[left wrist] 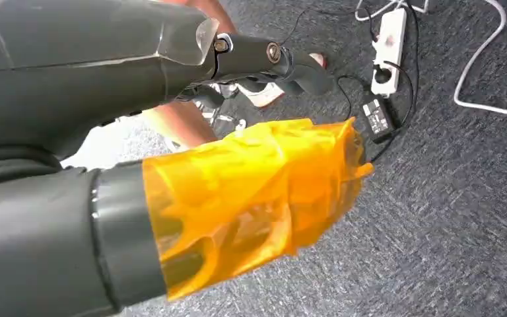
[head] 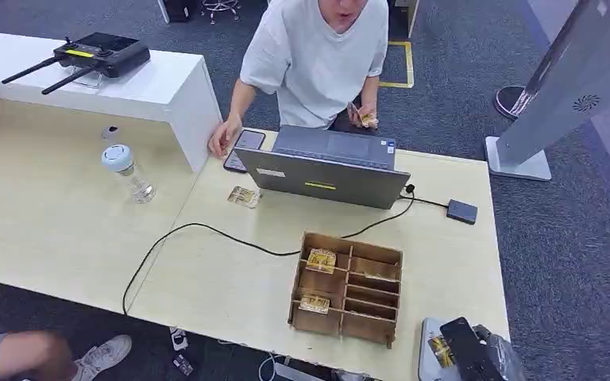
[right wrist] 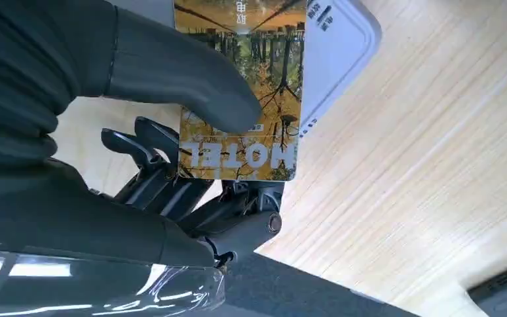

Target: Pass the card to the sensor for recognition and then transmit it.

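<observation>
A hotel card (right wrist: 237,155) with a yellow forest print is pinched in my right hand (right wrist: 171,72), thumb on its face and dark fingers (right wrist: 152,148) behind it. The card overlaps the white sensor (right wrist: 340,46) lying on the wooden table. At the table's near right corner in the head view, my right hand (head: 470,351) holds the card (head: 440,349) over the sensor (head: 427,329). My left hand (left wrist: 251,132), its thumb wrapped in orange tape, hangs over the carpet and holds nothing.
A wooden divider box (head: 375,248) with two cards (head: 322,259) stands mid-table. Behind it are a laptop (head: 326,171), a loose card (head: 244,197), a phone (head: 244,147) and a bottle (head: 129,171). A person (head: 318,55) sits opposite, holding a card (head: 365,119). A black cable (head: 198,228) crosses the table.
</observation>
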